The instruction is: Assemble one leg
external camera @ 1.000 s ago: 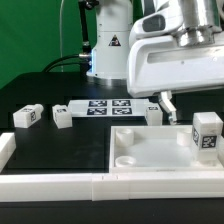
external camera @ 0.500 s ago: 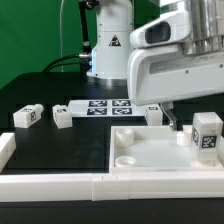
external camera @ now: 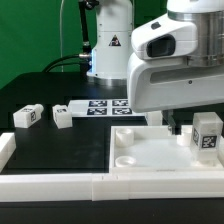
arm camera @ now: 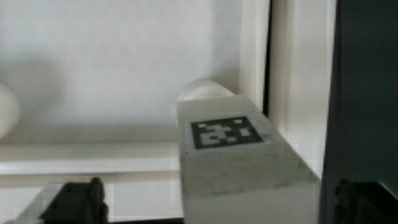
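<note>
**Approach to the grasp.** We see the small white stubby plastic leg, with a black-and-white square marker on its face. It stands upright on the large flat white square panel, close to that panel's edge at the exterior view's right. The two-finger gripper hovers close to it with its jaws spread wide and nothing held. In the wrist view the leg lies in the gap. One dark fingertip shows apart from it, while the other is hard to tell from the black table beside the panel. A second white leg and a third white leg rest on that table near the thin flat white marker board, well apart from the gripper. We judge the step in hand to be closing on the standing leg. To do it well, we would first centre the gap on the block so that both pads meet it together. We would then go low enough to bear on its flat sides, close squarely, and turn the leg in place to screw it into the panel. Because the leg sits in the panel's corner socket, a push from one finger alone could move leg and panel together.
</note>
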Available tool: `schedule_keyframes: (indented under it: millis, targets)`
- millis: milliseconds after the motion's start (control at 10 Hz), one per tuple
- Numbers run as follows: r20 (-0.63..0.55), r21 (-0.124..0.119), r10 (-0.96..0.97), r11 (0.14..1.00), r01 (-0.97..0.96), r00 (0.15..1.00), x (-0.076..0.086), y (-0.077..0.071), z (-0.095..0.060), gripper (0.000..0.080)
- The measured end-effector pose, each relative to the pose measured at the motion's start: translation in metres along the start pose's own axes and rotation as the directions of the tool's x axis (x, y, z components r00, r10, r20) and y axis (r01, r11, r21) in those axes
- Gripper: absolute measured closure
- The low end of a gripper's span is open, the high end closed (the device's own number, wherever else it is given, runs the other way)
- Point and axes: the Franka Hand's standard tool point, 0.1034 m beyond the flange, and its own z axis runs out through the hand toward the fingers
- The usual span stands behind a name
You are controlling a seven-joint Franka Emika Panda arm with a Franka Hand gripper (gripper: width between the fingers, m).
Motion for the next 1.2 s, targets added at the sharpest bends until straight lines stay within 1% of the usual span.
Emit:
schedule_keyframes:
  millis: [100,300,500,700,800,900,1000,1100,1200]
  targets:
    - [0.0,0.0,0.0,1.0,0.0,1.0,0.0,0.0,0.0,0.0163]
    - [0.0,0.0,0.0,1.0,0.0,1.0,0.0,0.0,0.0,0.0515]
    - [0.0,0.0,0.005,1.0,-0.005,1.0,0.0,0.0,0.0,0.0509]
    - [0.0,0.0,0.085,0.996,-0.085,0.996,0.0,0.0,0.001,0.0509]
    - [-0.009,0.006,0.268,0.963,-0.268,0.963,0.001,-0.001,0.001,0.0509]
    - [-0.02,0.011,0.431,0.902,-0.431,0.902,0.001,-0.006,0.002,0.0509]
    - [-0.027,0.019,0.542,0.84,-0.542,0.84,0.0,-0.009,0.002,0.0509]
    - [-0.033,0.033,0.66,0.751,-0.659,0.75,0.001,-0.012,0.002,0.0509]
    - [-0.034,0.036,0.753,0.659,-0.752,0.658,0.0,-0.014,0.003,0.0508]
